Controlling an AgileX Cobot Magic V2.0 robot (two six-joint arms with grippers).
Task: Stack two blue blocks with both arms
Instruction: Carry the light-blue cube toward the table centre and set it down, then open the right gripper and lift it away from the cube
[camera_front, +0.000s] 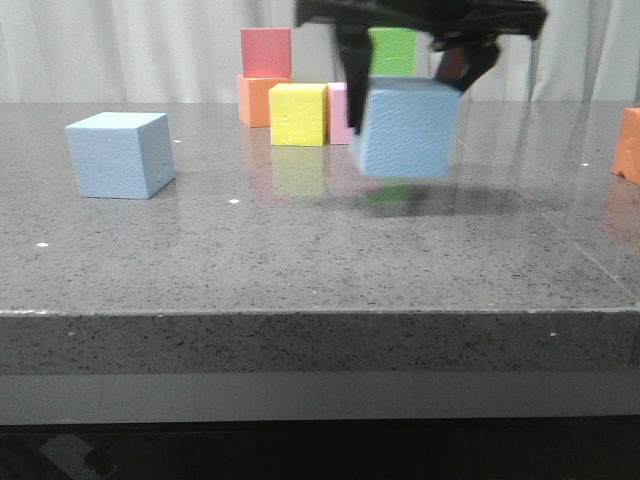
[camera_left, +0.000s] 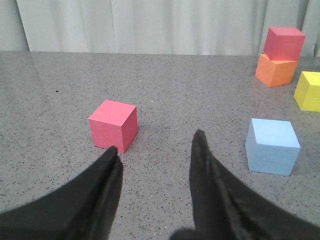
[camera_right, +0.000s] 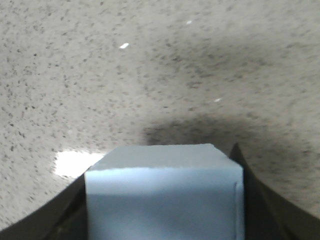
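One pale blue block (camera_front: 120, 155) rests on the grey table at the left; the left wrist view shows it (camera_left: 272, 146) off to one side of the fingers. The second blue block (camera_front: 405, 128) hangs slightly tilted above the table's middle, with its shadow below it. My right gripper (camera_front: 402, 100) is shut on this block from above. In the right wrist view the block (camera_right: 162, 200) fills the space between the dark fingers of the right gripper (camera_right: 160, 170). My left gripper (camera_left: 156, 142) is open and empty over bare table. It is out of the front view.
At the back, a red cube (camera_front: 265, 52) sits on an orange cube (camera_front: 253, 102), beside yellow (camera_front: 298, 114), pink (camera_front: 338, 112) and green (camera_front: 392, 52) cubes. Another orange cube (camera_front: 628, 145) is at the right edge. A red cube (camera_left: 113, 125) lies just beyond my left fingers.
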